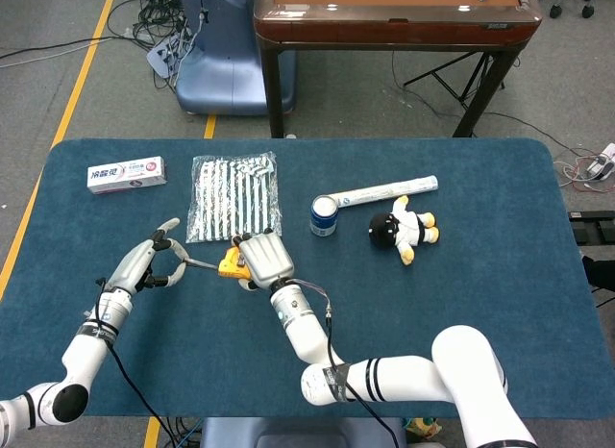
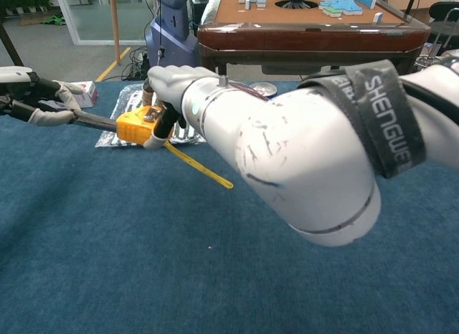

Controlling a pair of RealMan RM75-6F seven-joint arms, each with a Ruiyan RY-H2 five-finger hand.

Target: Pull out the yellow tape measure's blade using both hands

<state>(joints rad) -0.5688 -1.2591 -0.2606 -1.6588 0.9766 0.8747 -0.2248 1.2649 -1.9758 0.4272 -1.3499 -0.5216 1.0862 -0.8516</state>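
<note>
Chest view: right hand (image 2: 166, 82) covers much of the tape measure (image 2: 135, 126).

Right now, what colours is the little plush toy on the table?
The small plush toy is black, white and yellow; the head view shows it best.

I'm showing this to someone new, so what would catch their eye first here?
Likely the two hands at the table's near left: the right hand grips the yellow tape measure while the left hand pinches its blade. Next, the panda toy right of center.
</note>
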